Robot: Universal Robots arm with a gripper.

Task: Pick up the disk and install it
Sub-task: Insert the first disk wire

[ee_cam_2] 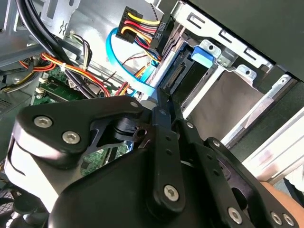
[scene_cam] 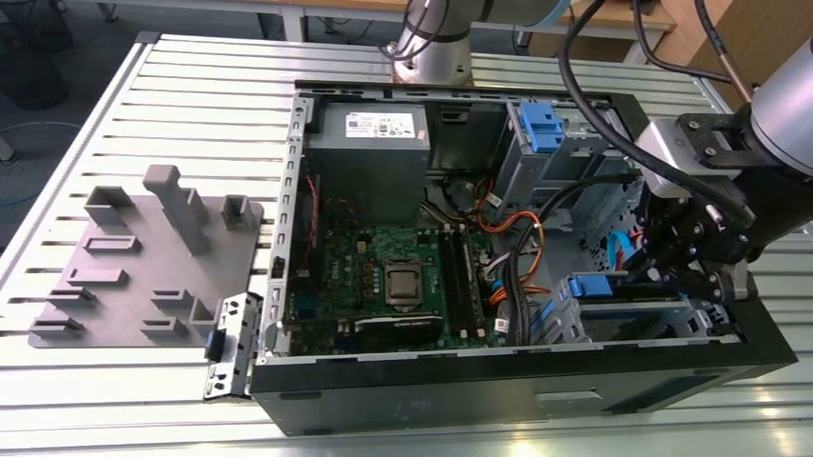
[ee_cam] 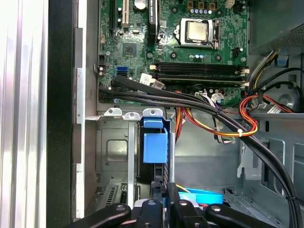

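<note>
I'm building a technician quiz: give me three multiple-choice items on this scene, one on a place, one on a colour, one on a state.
1. The end effector is: A) outside the computer case; B) inside it, at the exterior view's right; C) inside it, at the exterior view's left.
2. The disk has a tab that is: A) red; B) blue; C) green.
3. The case is: A) open; B) closed; C) upside down.
Key: B, it hangs by the drive bay; B, blue in both wrist views; A, the motherboard lies exposed.
</note>
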